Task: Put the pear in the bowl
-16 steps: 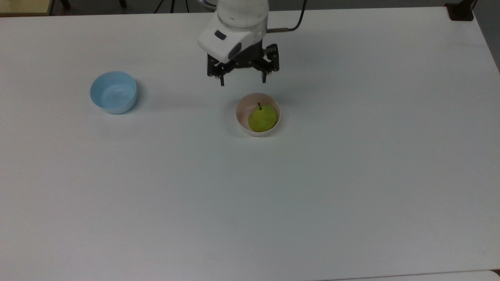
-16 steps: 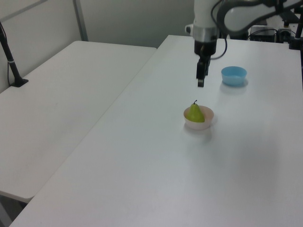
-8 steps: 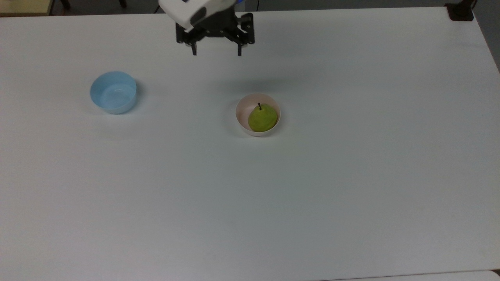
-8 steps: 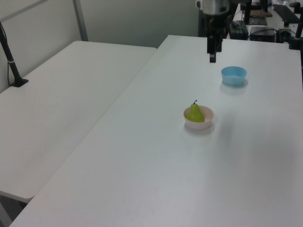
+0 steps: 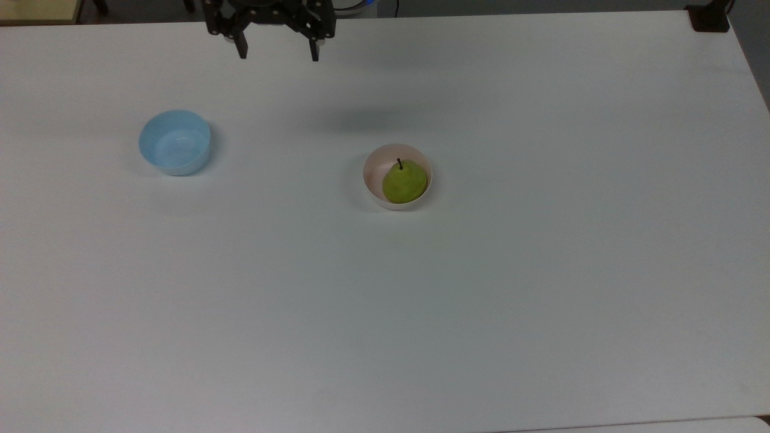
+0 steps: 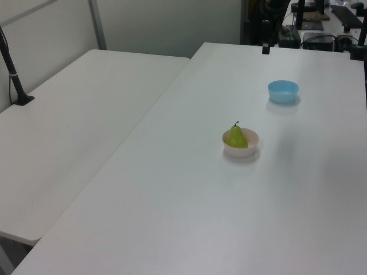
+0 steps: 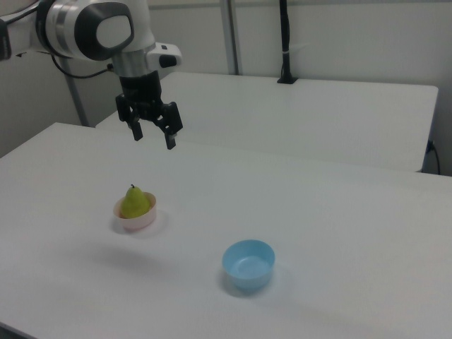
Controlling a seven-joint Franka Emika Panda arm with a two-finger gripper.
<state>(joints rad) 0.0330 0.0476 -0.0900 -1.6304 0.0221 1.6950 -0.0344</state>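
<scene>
The yellow-green pear (image 5: 404, 182) (image 6: 236, 138) (image 7: 135, 202) stands upright with its dark stem up inside the pale pink bowl (image 5: 373, 169) (image 6: 252, 146) (image 7: 142, 221) near the middle of the white table. My gripper (image 5: 278, 56) (image 6: 265, 50) (image 7: 154, 140) hangs high above the table, open and holding nothing. In the top view it is at the upper edge, up and to the left of the bowl. In the right view it hovers well above the bowl, slightly to its right.
A light blue bowl (image 5: 175, 142) (image 6: 283, 91) (image 7: 248, 265) sits empty at the top view's left. A second white table (image 6: 74, 114) (image 7: 318, 120) stands beside this one. A dark post (image 7: 285, 42) rises at that table's far edge.
My gripper has risen and drawn away from above the bowl, moving up and left in the top view. The pear and both bowls have stayed put.
</scene>
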